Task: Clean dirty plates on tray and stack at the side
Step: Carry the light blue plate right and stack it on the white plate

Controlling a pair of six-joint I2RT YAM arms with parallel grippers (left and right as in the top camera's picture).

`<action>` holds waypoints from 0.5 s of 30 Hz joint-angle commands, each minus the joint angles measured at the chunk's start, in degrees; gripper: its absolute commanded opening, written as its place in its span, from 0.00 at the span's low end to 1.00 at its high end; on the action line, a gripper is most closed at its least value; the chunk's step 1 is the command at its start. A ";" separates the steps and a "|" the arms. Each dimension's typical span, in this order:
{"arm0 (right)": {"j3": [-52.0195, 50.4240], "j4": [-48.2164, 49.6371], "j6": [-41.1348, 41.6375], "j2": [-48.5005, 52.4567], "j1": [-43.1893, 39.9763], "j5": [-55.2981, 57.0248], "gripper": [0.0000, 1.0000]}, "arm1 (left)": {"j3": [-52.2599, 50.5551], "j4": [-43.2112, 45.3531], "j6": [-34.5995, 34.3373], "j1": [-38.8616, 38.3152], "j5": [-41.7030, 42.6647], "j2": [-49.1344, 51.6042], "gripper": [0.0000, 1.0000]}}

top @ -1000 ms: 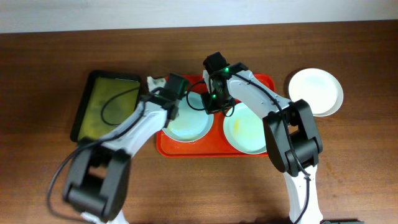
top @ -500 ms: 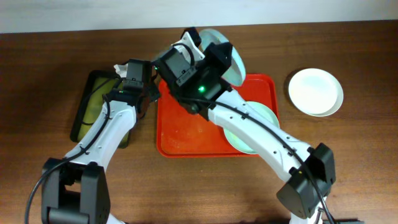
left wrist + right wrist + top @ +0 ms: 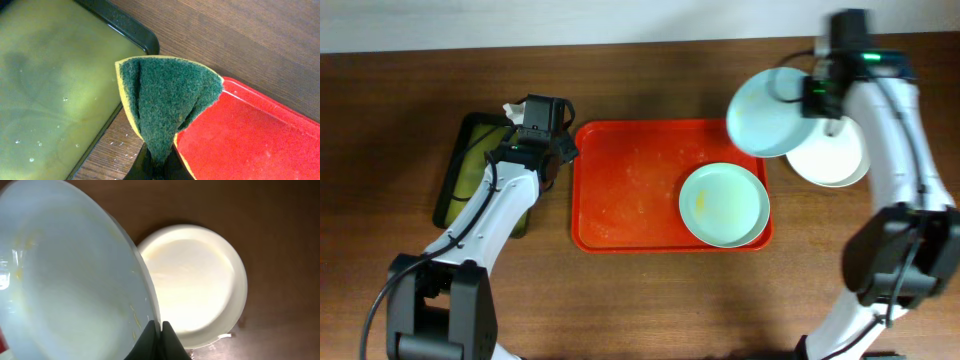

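Stacking step right now, I'd say. My right gripper (image 3: 155, 325) is pinching the rim of a mint plate (image 3: 70, 275), which hangs tilted in the air. The white plate (image 3: 195, 285) sits flat on the counter (image 3: 640, 300) directly below and just beyond the fingertips, partly hidden by the held plate in the overhead view.

Next move, as I read it: level the mint plate, centre it over the white one, lower it and let go. It's gripped at 1 edge only, so I'd go slow or it may land lopsided. The wrist view shows a few faint yellowish marks near its rim, so I'm not sure it's fully clean.

My left gripper (image 3: 157, 160) is clamped on a folded green-and-yellow sponge (image 3: 165, 95), parked over the gap with the dark tray (image 3: 50, 90) of yellowish water on 1 side and the red tray (image 3: 260, 135) on the other. A second mint plate (image 3: 724, 205) with a yellow smear sits in the red tray, well away from both grippers. Nothing blocks the drop.
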 commanded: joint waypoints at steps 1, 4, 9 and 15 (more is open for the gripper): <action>-2.36 0.28 3.82 2.62 -15.43 -10.12 0.04 | 0.04 0.63 -0.57 0.00 -0.55 0.24 0.00; -3.58 2.64 3.76 6.49 -23.93 -12.11 0.04 | 0.04 1.46 -0.57 0.00 -0.52 0.63 0.00; -3.58 4.85 3.02 6.78 -19.23 -11.21 0.32 | 0.04 1.66 -0.57 0.00 -0.55 0.74 0.00; -4.79 -1.42 -7.87 6.86 -15.78 -33.64 0.99 | 0.04 2.10 -0.57 0.00 -0.52 0.79 0.00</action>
